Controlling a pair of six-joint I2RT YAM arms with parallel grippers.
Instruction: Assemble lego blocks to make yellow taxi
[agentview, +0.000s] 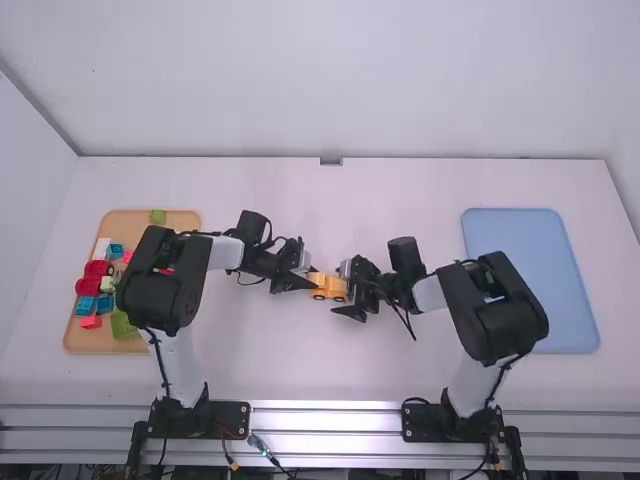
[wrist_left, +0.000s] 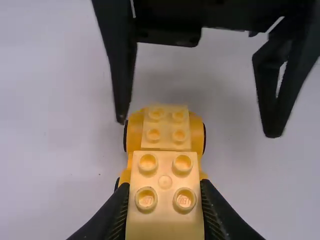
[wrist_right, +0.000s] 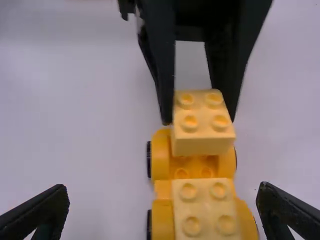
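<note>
Near the table's middle, the left gripper (agentview: 300, 281) meets one end of the orange-yellow car base (agentview: 330, 287), and the right gripper (agentview: 347, 292) is at the other end. In the left wrist view, my left gripper (wrist_left: 165, 205) is shut on a pale yellow block (wrist_left: 165, 170) over one end of the car base (wrist_left: 134, 132). Another pale yellow block (wrist_right: 206, 205) sits on the base's other end, between the widely open fingers of my right gripper (wrist_right: 162, 205). The held block (wrist_right: 202, 142) looks slightly raised above the base (wrist_right: 160, 155) in the right wrist view.
A wooden tray (agentview: 150, 222) with red, blue and green blocks lies at the left, partly behind the left arm. A blue tray (agentview: 530, 280) lies at the right, with the right arm beside it. White walls bound the table (agentview: 330, 375).
</note>
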